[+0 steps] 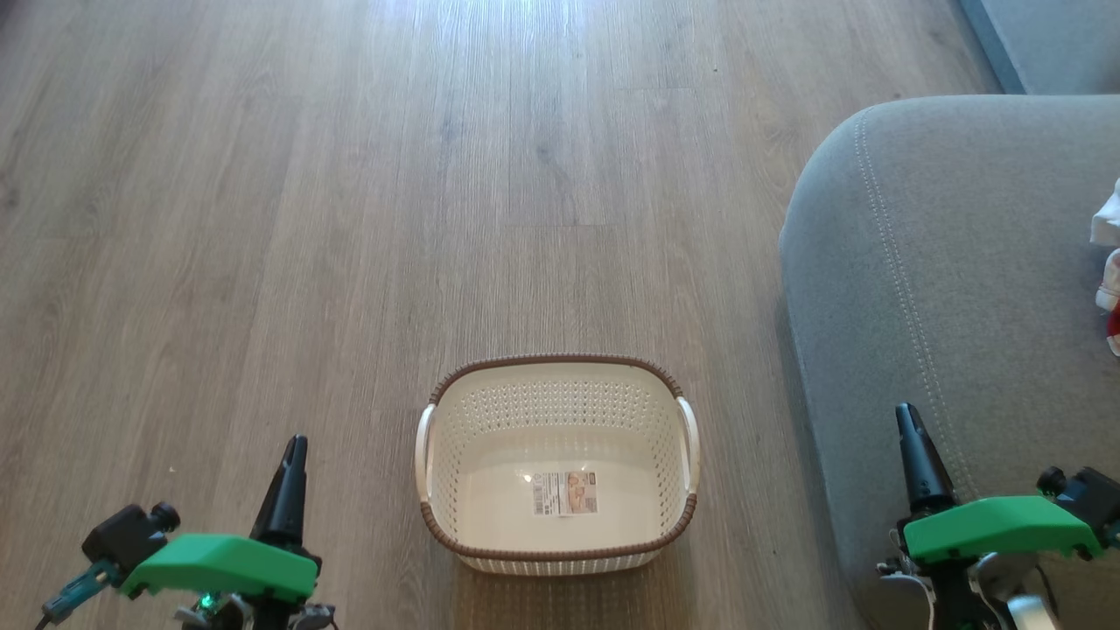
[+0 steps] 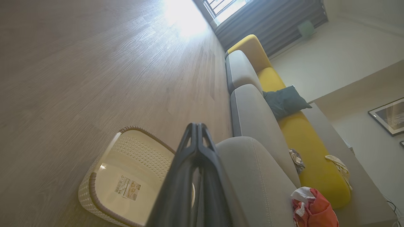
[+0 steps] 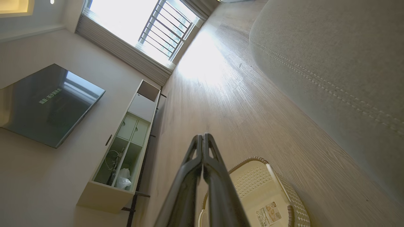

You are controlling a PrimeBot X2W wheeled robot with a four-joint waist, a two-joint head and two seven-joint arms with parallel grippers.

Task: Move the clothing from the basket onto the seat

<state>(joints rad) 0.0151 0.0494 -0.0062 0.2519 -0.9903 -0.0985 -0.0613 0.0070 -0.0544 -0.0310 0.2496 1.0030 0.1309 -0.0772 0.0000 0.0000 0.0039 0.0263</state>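
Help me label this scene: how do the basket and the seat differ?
The basket is cream perforated plastic; the seat is grey stitched fabric. The basket is far smaller than the seat. The basket holds a paper label; the seat carries the red clothing. Both have rounded corners.

We see a cream-white, hole-patterned basket (image 1: 490, 411) with a brown woven rim and a grey-brown wood-grain floor (image 1: 350, 219). The seat (image 1: 945, 262) is grey with pale double stitching, and the clothing (image 2: 315, 211) is bright red with white.
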